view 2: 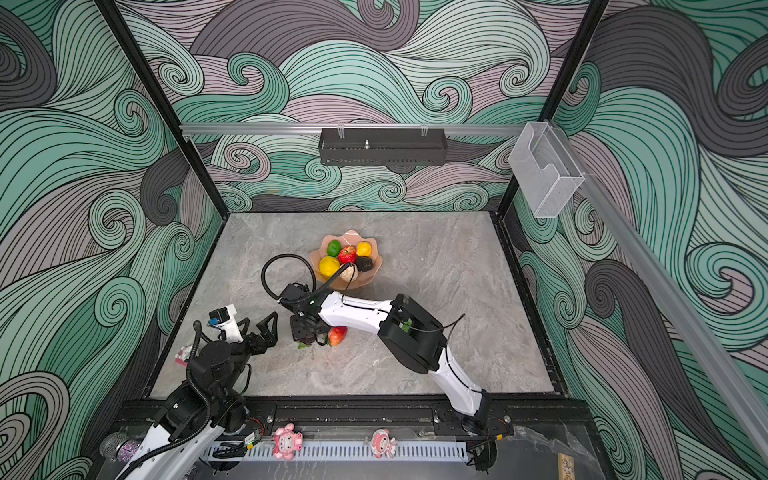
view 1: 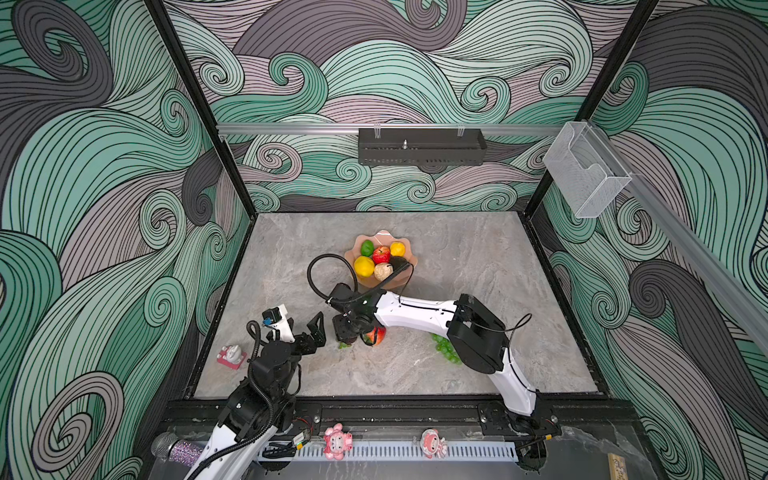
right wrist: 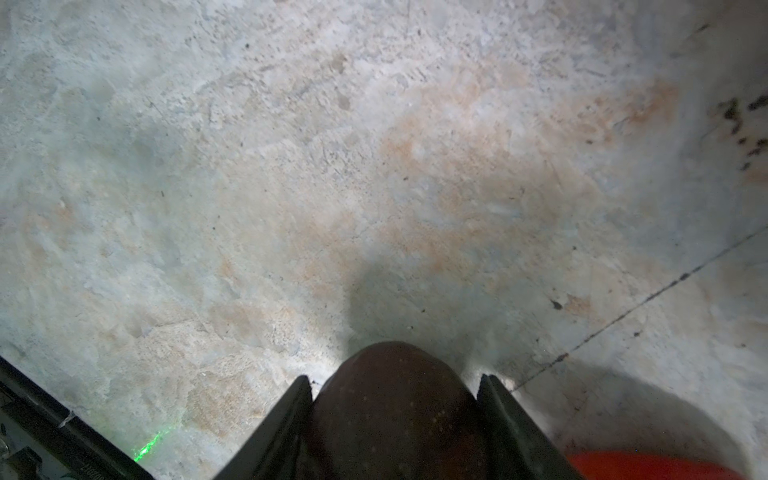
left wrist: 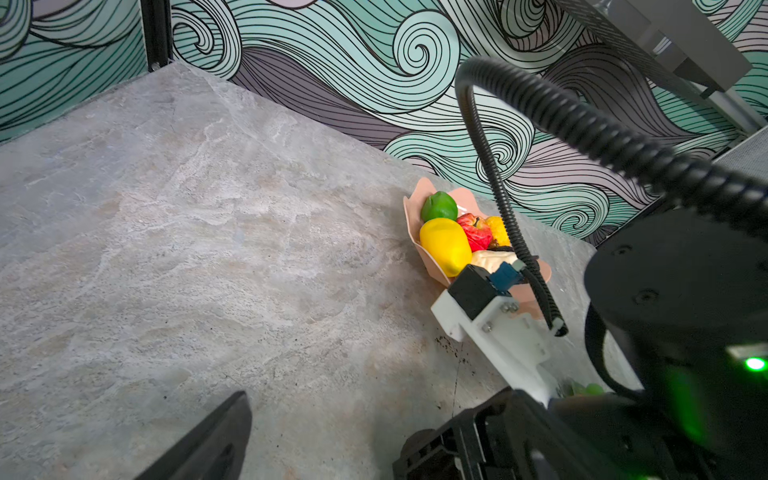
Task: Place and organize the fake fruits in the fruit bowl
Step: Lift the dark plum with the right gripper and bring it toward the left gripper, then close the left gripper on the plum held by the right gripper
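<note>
We're picking the dark fruit (right wrist: 395,415) off the table (right wrist: 374,166).
Our right gripper (right wrist: 395,378) pinches the dark fruit; our left gripper (view 1: 305,332) gapes wide, empty. Next we should lift and carry it to the fruit bowl (view 1: 380,237).

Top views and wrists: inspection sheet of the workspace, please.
Surface: grey stone-look table.
Job's things: bowl holds six pieces; red fruit, grapes and dark fruit outside it.
Clutter: figurine at table's left edge.
Grippers: left gripper open, empty; right gripper astride dark fruit, grip unclear.
Cables: hose loops over bowl's near side.
Surroundings: black basket on rear rail, clear box on right wall.
</note>
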Controlling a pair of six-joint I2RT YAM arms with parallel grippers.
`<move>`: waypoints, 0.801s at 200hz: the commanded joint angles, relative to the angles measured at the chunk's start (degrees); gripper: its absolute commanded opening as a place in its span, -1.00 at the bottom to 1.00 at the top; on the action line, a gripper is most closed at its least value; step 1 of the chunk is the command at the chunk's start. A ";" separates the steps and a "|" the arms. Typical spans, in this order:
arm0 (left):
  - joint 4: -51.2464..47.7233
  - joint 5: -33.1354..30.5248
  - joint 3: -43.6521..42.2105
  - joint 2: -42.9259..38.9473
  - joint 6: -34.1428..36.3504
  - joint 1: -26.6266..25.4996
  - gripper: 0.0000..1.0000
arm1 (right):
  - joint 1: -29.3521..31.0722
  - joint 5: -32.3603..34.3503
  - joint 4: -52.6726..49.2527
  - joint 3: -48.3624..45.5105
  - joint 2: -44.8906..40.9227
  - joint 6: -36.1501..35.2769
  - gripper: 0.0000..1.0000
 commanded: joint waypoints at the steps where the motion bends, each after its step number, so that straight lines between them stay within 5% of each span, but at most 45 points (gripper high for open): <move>1: -0.09 1.45 2.35 1.26 -2.15 0.45 0.95 | -0.37 1.73 0.03 0.37 -5.37 -1.83 0.18; 35: -1.04 4.99 4.65 3.36 -4.16 0.40 0.95 | -2.54 0.64 4.31 -4.88 -11.39 -1.31 0.18; 70: 5.56 16.03 3.68 7.41 -8.55 0.45 0.90 | -5.23 -0.17 9.03 -14.01 -20.47 0.81 0.17; 123: 16.86 31.08 7.08 25.24 -11.83 -0.36 0.72 | -10.34 3.98 16.54 -34.09 -39.98 5.64 0.20; 160: 26.63 32.39 9.46 34.66 -11.92 -5.79 0.68 | -14.70 4.00 20.65 -43.82 -50.81 9.29 0.21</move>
